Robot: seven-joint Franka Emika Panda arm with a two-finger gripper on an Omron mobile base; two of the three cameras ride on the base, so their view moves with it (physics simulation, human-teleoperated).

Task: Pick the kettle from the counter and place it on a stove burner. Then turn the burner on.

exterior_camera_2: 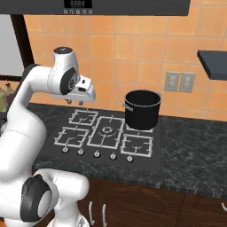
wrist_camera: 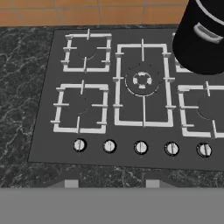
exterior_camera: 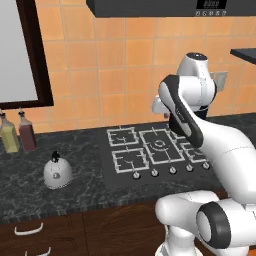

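The small silver kettle [exterior_camera: 57, 172] with its black handle stands upright on the black counter [exterior_camera: 25, 195], left of the cooktop [exterior_camera: 112, 175]. My gripper [exterior_camera_2: 74, 103] hangs high above the front edge of the cooktop, far to the right of the kettle. In the hand view its fingertips [wrist_camera: 71, 183] stand apart with nothing between them, so the gripper [wrist_camera: 111, 183] is open. The front-left stove burner [wrist_camera: 80, 108] lies bare below the hand, also seen as the stove burner [exterior_camera_2: 71, 135] in the right base view.
A large black pot [exterior_camera_2: 142, 109] sits on the back-right grate. Several silver knobs [wrist_camera: 141, 148] line the cooktop's front edge. Two bottles [exterior_camera: 17, 132] stand by the wall left of the kettle. A range hood [exterior_camera_2: 124, 6] hangs overhead.
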